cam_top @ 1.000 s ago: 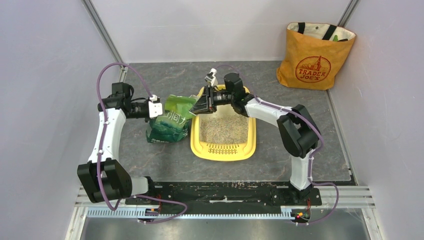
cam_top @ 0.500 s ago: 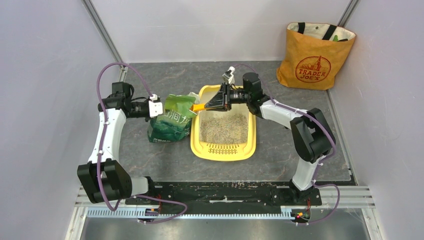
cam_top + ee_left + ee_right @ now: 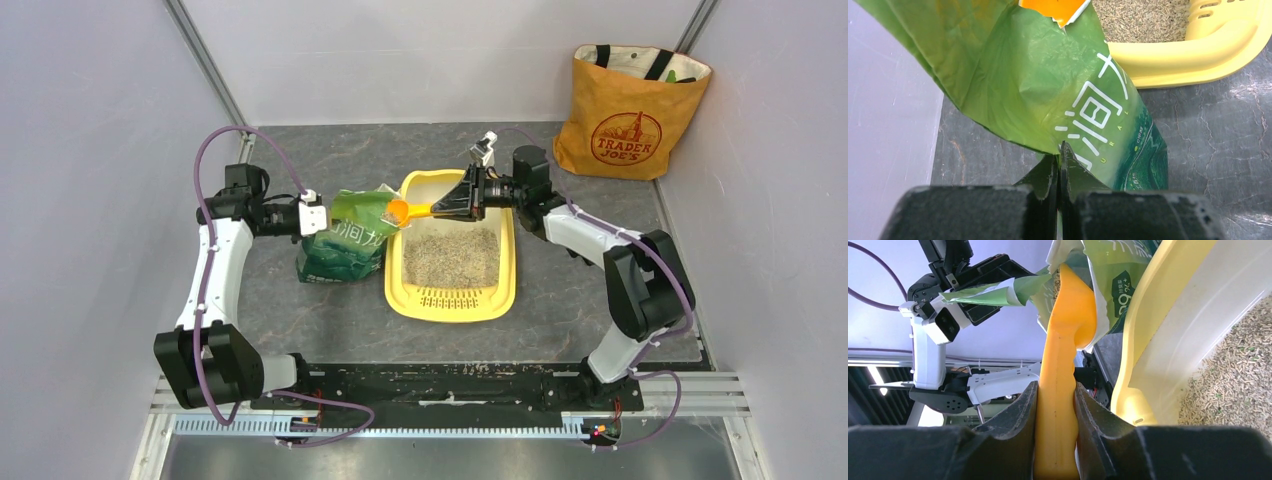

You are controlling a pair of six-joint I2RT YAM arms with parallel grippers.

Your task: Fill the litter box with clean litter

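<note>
The yellow litter box (image 3: 503, 292) lies mid-table with grey-beige litter (image 3: 452, 257) spread inside; it also shows in the left wrist view (image 3: 1193, 55) and right wrist view (image 3: 1158, 325). The green litter bag (image 3: 340, 245) stands at its left. My left gripper (image 3: 316, 217) is shut on the bag's top edge (image 3: 1048, 90), holding it up. My right gripper (image 3: 462, 203) is shut on the handle of the orange-yellow scoop (image 3: 1068, 355). The scoop head (image 3: 399, 211) sits at the bag's mouth, above the box's far left corner.
An orange Trader Joe's tote bag (image 3: 625, 115) stands in the far right corner. Grey walls close in the table on the left, back and right. The black mounting rail (image 3: 440, 385) runs along the near edge.
My right gripper has drawn back to the right, pulling the scoop head out of the bag to its mouth. The left gripper and the bag have stayed put.
</note>
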